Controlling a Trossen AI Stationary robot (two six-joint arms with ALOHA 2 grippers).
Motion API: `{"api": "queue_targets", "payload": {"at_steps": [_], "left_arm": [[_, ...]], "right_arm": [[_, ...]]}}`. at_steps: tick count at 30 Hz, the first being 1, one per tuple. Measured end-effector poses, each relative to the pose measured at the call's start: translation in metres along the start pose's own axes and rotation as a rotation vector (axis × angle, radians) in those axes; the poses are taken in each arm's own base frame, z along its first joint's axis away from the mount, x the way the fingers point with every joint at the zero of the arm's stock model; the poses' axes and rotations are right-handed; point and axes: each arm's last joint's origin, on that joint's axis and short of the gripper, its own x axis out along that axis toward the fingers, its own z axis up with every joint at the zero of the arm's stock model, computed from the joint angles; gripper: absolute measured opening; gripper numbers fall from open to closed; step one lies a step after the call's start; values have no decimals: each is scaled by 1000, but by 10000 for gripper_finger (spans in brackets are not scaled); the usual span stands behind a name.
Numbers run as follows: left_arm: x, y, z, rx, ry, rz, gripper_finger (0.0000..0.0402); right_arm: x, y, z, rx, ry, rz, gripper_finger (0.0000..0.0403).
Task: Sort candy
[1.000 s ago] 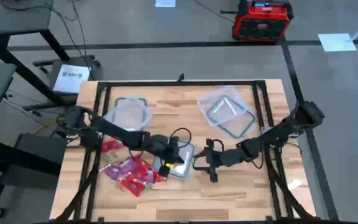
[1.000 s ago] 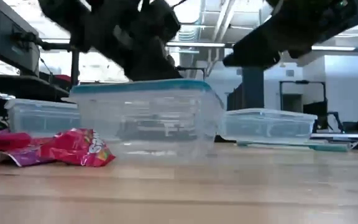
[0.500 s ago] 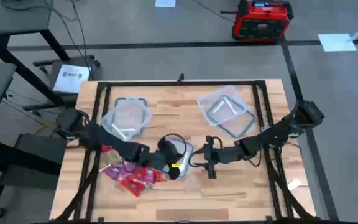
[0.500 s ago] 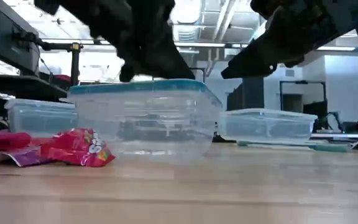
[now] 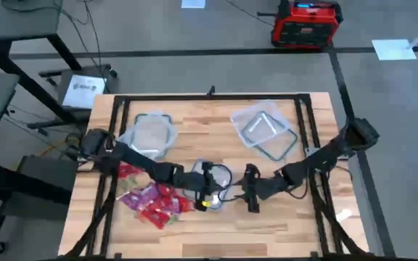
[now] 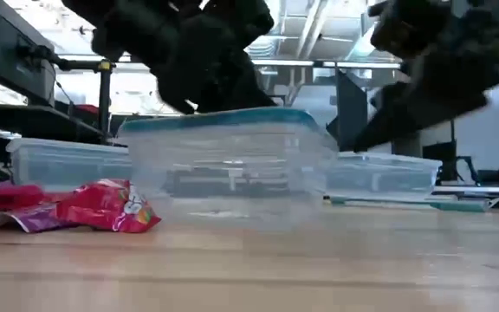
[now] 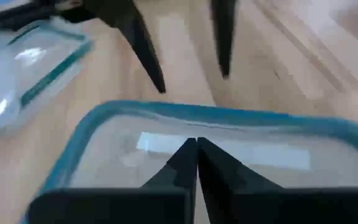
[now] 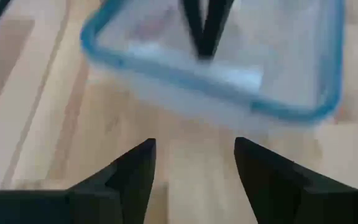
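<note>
The left pincer (image 5: 210, 194) hangs over the open clear tub (image 5: 216, 181) at the middle of the wooden surface (image 5: 281, 225), its two fingers (image 7: 196, 163) pressed together with nothing between them; in the left wrist view their closed tips point down inside the tub's bluish rim (image 7: 229, 116). The candy (image 5: 153, 201), a heap of shiny red, pink and purple wrapped pieces, lies on the surface just beside this pincer, on the side away from the right arm, and beneath the left arm's forearm. In the low view the candy (image 6: 93, 206) rests on the wood beside the tub (image 6: 232, 165), near it but not inside.

The right pincer (image 5: 250, 191) sits just beyond the tub on the far side from the candy, facing the left pincer. Its fingers (image 8: 132, 171) are spread wide with nothing between them; in the right wrist view bare wood shows in the gap and the tub (image 8: 229, 68) lies just ahead of the tips, apart from them.

Two more clear containers stand farther off, well behind both pincers: one (image 5: 151, 134) behind the left arm, and one (image 5: 263, 129) behind the right pincer, with a loose lid lying partly under it
</note>
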Motion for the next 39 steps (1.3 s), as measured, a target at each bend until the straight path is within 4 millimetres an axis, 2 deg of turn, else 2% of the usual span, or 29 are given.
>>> {"api": "queue_targets", "payload": {"at_steps": [5, 8, 11, 13, 14, 18, 22, 24, 27, 30, 34, 37, 39], "left_arm": [[-17, 21, 12, -9, -51, -3, 0], [-32, 27, 33, -199, -115, 24, 0], [-53, 27, 59, -495, -219, 83, 0], [-63, 20, 66, -668, -269, 174, 0], [-64, 15, 67, -693, -281, 231, 0], [-49, -11, 57, -728, -261, 438, 0], [-19, -30, 38, -798, -243, 490, 0], [-2, -39, 24, -765, -200, 512, 0], [13, -45, 11, -625, -116, 514, 0], [24, -47, 3, -404, -17, 393, 0], [26, -45, 6, -139, 9, 132, 0], [19, -36, 10, -63, -1, 34, 0], [12, -26, 16, -73, -12, 35, 0]], "right_arm": [[-12, 12, -8, 5, 44, 28, 205], [-13, 11, -8, 14, 29, -7, 205], [-12, 8, -7, 10, 15, -53, 205], [-10, 4, -5, 4, 11, -69, 205], [-10, 2, -4, 2, 9, -75, 205], [-7, -4, 0, -2, -10, -93, 205], [-5, -8, 2, 5, -14, -103, 205], [-5, -8, 2, 6, -14, -104, 205], [-5, -8, 2, 10, -13, -100, 205], [-5, -7, 2, 17, -11, -93, 205], [-5, -3, -3, 23, -82, -39, 205], [-6, -3, -14, 68, -166, 19, 205], [-6, -7, -22, 110, -196, 15, 205]]}}
